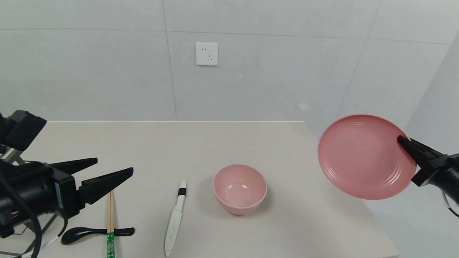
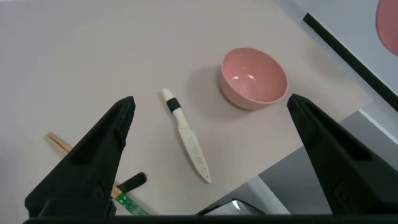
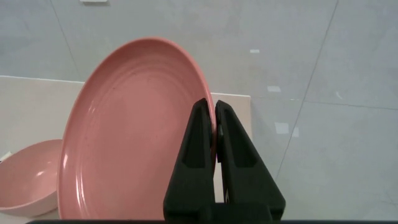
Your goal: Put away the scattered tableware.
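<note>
Table (image 1: 311, 225) bears bowl (image 1: 239, 188); right hand (image 1: 401, 139) clamps plate (image 1: 361, 157)

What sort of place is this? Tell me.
Probably a kitchen or dining corner: a bowl, knife and chopsticks lie on a counter against a tiled wall with a socket.

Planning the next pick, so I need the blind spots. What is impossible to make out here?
Chopsticks: head view, far ends behind the left gripper.
Black spoon: left wrist view, all but the handle tip behind that gripper's finger.
Plate: right wrist view, lower part cut off by the edge; gripped rim hidden by the right gripper.
</note>
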Tool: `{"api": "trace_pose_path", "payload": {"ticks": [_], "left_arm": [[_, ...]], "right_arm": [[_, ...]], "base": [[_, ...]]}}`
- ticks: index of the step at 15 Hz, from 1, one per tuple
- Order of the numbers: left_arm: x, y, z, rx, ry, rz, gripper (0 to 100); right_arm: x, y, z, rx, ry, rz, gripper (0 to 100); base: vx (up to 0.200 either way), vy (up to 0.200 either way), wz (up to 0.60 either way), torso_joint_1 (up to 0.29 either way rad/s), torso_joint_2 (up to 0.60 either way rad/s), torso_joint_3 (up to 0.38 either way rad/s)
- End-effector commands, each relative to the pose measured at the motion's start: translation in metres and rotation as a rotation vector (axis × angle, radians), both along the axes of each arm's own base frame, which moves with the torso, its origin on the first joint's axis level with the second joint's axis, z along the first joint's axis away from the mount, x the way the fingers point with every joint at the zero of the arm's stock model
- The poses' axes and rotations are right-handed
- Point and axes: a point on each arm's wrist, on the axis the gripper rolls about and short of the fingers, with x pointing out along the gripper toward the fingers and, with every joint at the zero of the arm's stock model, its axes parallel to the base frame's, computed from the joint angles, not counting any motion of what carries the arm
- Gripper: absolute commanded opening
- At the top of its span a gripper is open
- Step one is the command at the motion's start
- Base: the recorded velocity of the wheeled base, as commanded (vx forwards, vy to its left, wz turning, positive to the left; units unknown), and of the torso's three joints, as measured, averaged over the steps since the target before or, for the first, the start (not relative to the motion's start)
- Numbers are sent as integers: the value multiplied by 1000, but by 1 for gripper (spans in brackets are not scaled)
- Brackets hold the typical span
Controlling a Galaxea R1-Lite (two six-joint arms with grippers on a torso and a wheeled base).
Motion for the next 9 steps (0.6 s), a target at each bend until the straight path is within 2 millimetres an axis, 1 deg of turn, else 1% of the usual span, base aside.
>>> {"api": "trace_pose_path", "payload": {"ticks": [1, 3, 4, 5, 7, 9], "left_arm": [[21, -12, -14, 3, 90, -55, 100], [23, -24, -16, -63, 126, -165, 100], [25, -28, -17, -76, 143, -175, 100], [31, -35, -22, -86, 174, -185, 100], [42, -39, -30, -81, 190, -184, 100], [53, -44, -39, -80, 188, -176, 100]], "right_arm": [[0, 0, -1, 0, 3, 8, 0], [-3, 2, -3, -1, 16, 45, 0], [-4, 2, -4, -1, 20, 59, 0], [-4, 3, -5, -1, 25, 70, 0], [-5, 3, -5, -2, 25, 76, 0], [-9, 12, -8, -1, 44, 155, 0]], "base": [[0, 0, 0, 0, 0, 0], [0, 0, 0, 0, 0, 0], [0, 0, 0, 0, 0, 0], [0, 0, 0, 0, 0, 0], [0, 0, 0, 0, 0, 0], [0, 0, 0, 0, 0, 0]]}}
